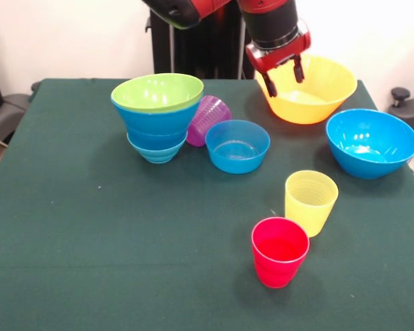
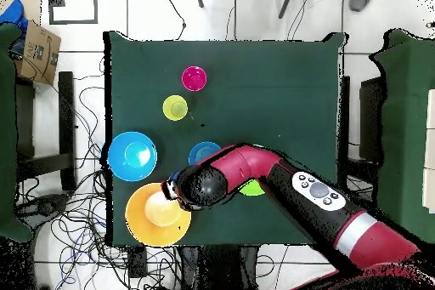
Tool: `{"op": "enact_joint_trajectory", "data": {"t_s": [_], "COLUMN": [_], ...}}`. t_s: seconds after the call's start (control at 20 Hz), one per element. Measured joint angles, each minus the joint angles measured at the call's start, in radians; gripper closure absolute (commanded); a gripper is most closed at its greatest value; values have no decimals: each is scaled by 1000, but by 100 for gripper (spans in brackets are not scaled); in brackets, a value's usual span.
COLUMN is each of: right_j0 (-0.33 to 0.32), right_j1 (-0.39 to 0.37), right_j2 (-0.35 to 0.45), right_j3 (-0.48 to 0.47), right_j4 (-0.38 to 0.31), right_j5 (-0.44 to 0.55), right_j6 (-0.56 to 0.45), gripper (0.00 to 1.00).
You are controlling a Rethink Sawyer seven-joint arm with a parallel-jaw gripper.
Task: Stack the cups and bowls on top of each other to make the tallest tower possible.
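My gripper hangs open and empty over the near left rim of the very large yellow bowl at the back right. The tower stands at the back left: a lime green bowl nested on larger and smaller blue bowls. A purple cup lies on its side against the tower. A small blue bowl sits beside it. A large blue bowl, a yellow cup and a red cup stand upright on the right. No lime green cup shows.
The green table carries everything. In the overhead view the arm covers the tower, leaving a sliver of green bowl; the yellow bowl, large blue bowl, yellow cup and red cup show.
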Motion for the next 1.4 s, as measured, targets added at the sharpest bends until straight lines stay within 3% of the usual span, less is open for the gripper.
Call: {"op": "enact_joint_trajectory", "data": {"t_s": [0.45, 0.9, 1.4], "right_j0": [-40, -2, 87], "right_j1": [43, 45, -45], "right_j2": [35, 28, -39], "right_j3": [3, 3, 28], "right_j4": [-13, -93, -145], "right_j5": [90, 74, -73], "right_j6": [-234, -251, -243], "gripper": [0, 0, 0]}}
